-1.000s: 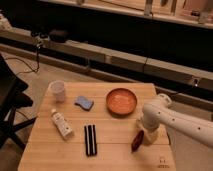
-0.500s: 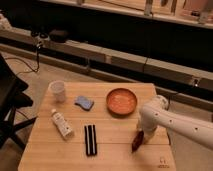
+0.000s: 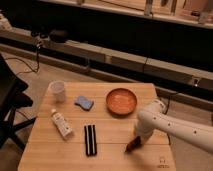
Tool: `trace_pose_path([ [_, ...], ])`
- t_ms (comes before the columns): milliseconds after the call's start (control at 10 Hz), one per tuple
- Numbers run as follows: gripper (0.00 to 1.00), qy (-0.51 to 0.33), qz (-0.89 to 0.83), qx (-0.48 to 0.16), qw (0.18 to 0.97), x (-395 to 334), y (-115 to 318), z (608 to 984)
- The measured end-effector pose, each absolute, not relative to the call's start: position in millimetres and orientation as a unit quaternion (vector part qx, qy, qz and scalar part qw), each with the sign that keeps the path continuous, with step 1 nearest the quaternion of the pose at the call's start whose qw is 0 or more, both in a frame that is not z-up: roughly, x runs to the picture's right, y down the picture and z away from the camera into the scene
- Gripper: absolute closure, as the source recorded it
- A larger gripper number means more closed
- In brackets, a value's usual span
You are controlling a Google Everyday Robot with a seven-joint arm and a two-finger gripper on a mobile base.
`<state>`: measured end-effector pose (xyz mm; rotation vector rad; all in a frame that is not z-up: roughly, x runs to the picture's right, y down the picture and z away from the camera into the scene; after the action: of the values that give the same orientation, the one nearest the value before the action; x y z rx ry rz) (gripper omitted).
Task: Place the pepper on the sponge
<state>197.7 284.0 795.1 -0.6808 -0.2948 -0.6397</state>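
Note:
The pepper [image 3: 132, 146], small, dark red and tapered, lies on the wooden table [image 3: 112, 161] near its front right part. My gripper [image 3: 137, 140] comes down from the white arm [image 3: 170, 125] on the right and is shut on the pepper's upper end; the arm's wrist hides the contact itself. The sponge [image 3: 84, 103], a light-blue wavy pad, lies flat at the table's middle left, well away from the gripper.
A round orange bowl [image 3: 121, 101] stands just behind the gripper. A black striped block [image 3: 90, 139] lies left of the pepper. A white bottle [image 3: 61, 123] lies at the front left, with a white cup [image 3: 58, 90] behind it. A dark chair [image 3: 10, 100] stands left of the table.
The gripper has dropped onto the pepper and shut on it. The arm has shifted slightly lower and to the left. The other things have not moved.

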Motion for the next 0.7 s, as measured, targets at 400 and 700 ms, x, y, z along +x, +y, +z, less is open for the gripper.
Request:
trace_pose_path([
  [400, 1.00, -0.149, -0.324, -0.321, 0.877, 194, 264, 803],
  [700, 1.00, -0.152, -0.330, -0.321, 0.875, 194, 261, 799],
])
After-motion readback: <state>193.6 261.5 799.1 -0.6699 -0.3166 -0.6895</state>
